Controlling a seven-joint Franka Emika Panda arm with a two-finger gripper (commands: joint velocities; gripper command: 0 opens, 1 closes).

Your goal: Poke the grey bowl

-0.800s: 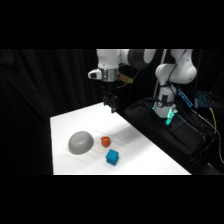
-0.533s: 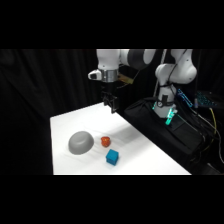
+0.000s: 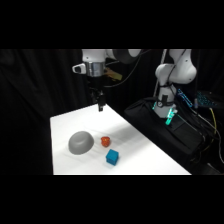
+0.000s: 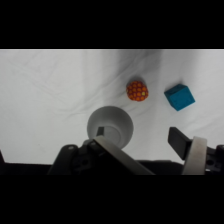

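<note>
We find the plain matte grey dome-shaped bowl [image 3: 80,142] resting mouth-down on the white table [image 3: 145,150], toward its near left part in the side view; in the wrist view the same bowl [image 4: 110,125] sits just above the black linkage, its flat foot facing up. We judge it a stiff, light shell, probably plastic or similar, with a smooth rounded wall; a push on the sloping side would likely make it slide across the bare surface rather than tip, since it stands on its wide rim; a poke needs no hold at all, and we would aim for the crown or the upper flank, where a touch lands squarely and does not glance off.

Just beside the bowl, to its right in the side view, lies a small red-orange bumpy ball [image 3: 105,141], close but apart from it; a little nearer the camera sits a small blue cube [image 3: 112,157], also apart. Neither lies between the bowl and the space above it, so we judge the way down from overhead to be free; a sideways approach from the right would meet the ball first.

The end effector [image 3: 100,106] hangs above the far part of the table, well apart from the bowl; in the wrist view its two fingers [image 4: 181,142] stand spread with a clear gap, holding nothing. Beyond the table's right edge a dark case [image 3: 170,130] lies by the arm's base.
</note>
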